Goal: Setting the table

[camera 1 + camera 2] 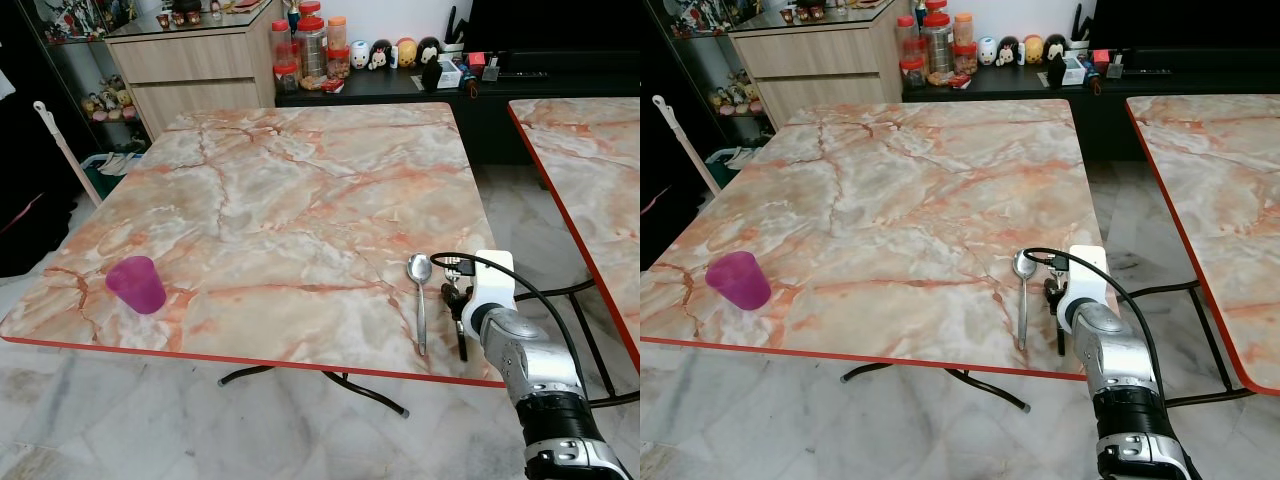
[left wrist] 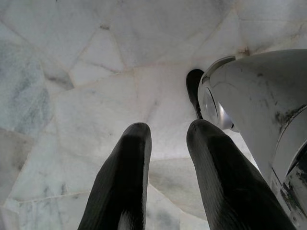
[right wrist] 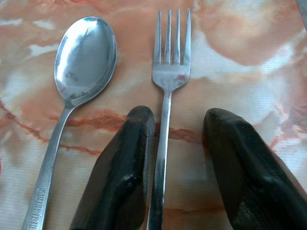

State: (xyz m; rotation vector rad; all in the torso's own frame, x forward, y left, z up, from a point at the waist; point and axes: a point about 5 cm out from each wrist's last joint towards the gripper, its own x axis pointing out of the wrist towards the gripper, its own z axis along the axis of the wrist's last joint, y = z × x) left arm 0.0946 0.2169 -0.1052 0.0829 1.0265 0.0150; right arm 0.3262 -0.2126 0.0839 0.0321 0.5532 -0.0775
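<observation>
The right hand [image 3: 175, 153] is shown low over the near right corner of the marble table [image 1: 290, 190], its two black fingers [image 3: 120, 177] spread apart with the handle of a fork [image 3: 168, 96] lying between them. The fork rests flat on the table; the left finger lies just beside or against the handle, which of the two cannot be told, and the other finger stands clear, so nothing is gripped. A spoon [image 1: 419, 300] is laid just beside the fork on its left, parallel to it, bowl and tines both pointing away from the robot. This pairing is judged to be a place setting arranged close to the front edge, where a diner would reach it. A purple cup [image 1: 137, 284] stands upright well apart, near the front left corner, and is judged not yet brought to the setting. The cutlery lies close to the red-trimmed front edge and near the right edge, so little margin is left on those sides, while broad bare marble is available toward the middle and the far side. A second table [image 1: 590, 170] stands to the right across a gap of floor. The left hand [image 2: 165, 163] hangs idle over the pale floor tiles [image 2: 72, 96], fingers parted and holding nothing.
</observation>
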